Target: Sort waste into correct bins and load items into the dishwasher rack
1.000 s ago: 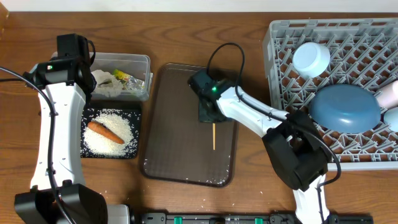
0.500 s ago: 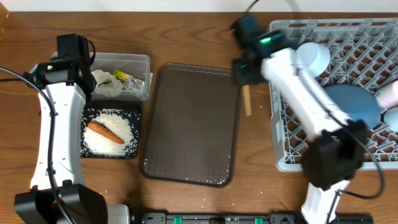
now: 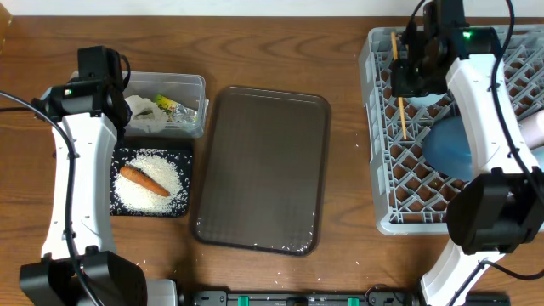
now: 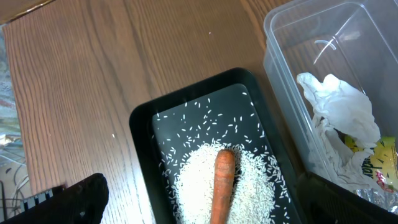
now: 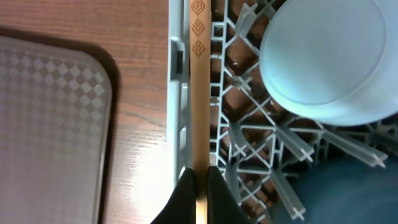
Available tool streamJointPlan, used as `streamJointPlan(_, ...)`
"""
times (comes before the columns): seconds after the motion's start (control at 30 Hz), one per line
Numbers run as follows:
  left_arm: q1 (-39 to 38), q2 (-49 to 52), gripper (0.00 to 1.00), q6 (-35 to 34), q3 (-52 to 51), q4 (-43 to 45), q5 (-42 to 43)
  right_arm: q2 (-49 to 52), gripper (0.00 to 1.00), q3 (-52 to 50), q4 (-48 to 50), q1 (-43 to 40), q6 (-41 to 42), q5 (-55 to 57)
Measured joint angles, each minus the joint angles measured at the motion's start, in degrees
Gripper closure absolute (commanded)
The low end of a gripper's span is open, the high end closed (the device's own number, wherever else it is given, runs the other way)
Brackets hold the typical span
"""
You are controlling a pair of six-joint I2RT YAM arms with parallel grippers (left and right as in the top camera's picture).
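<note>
My right gripper (image 3: 401,78) is shut on the wooden chopsticks (image 3: 402,115) and holds them over the left side of the grey dishwasher rack (image 3: 378,170). In the right wrist view the chopsticks (image 5: 199,93) run along the rack wall (image 5: 177,93), pinched between my fingertips (image 5: 186,193). A pale blue bowl (image 5: 329,56) and the blue plate (image 3: 450,149) sit in the rack. My left gripper (image 4: 205,208) is open over the black tray (image 4: 140,130), which holds rice (image 4: 193,186) and the carrot (image 4: 222,180). The clear box (image 4: 277,43) holds crumpled paper (image 4: 339,109) and a green-yellow packet (image 4: 379,158).
The brown serving tray (image 3: 259,170) lies bare between the bins and the rack. A pale cup-like item (image 3: 531,127) lies at the rack's right edge. A few rice grains lie on the wooden table near the front edge (image 3: 144,263).
My right gripper has carried the chopsticks from the brown tray rightwards and back, to over the rack's left side. The left arm has not moved.
</note>
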Motion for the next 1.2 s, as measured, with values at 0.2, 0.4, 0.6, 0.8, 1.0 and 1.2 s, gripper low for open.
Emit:
streamJointPlan(0.2, 0.0, 0.0, 0.02, 0.0, 0.0, 0.0, 0.0, 0.8, 0.36, -1.7, 2.1, 0.1, -1.5, -1.2)
streamJointPlan(0.4, 0.0, 0.0, 0.02, 0.0, 0.0, 0.0, 0.0, 0.9, 0.21, -2.0, 2.2, 0.1, -0.9, -1.6)
streamJointPlan(0.6, 0.0, 0.0, 0.02, 0.0, 0.0, 0.0, 0.0, 0.9, 0.39, -2.1, -0.8, 0.1, 2.4, -1.7)
streamJointPlan(0.8, 0.0, 0.0, 0.02, 0.0, 0.0, 0.0, 0.0, 0.4, 0.42, -2.2, -8.1, 0.1, 5.7, -1.7)
streamJointPlan(1.0, 0.0, 0.0, 0.02, 0.0, 0.0, 0.0, 0.0, -7.2, 0.47, -3.4, -18.2, 0.2, 7.2, -1.7)
streamJointPlan(1.2, 0.0, 0.0, 0.02, 0.0, 0.0, 0.0, 0.0, -24.6, 0.46, -11.4, -18.5, 2.4, 9.6, -0.6)
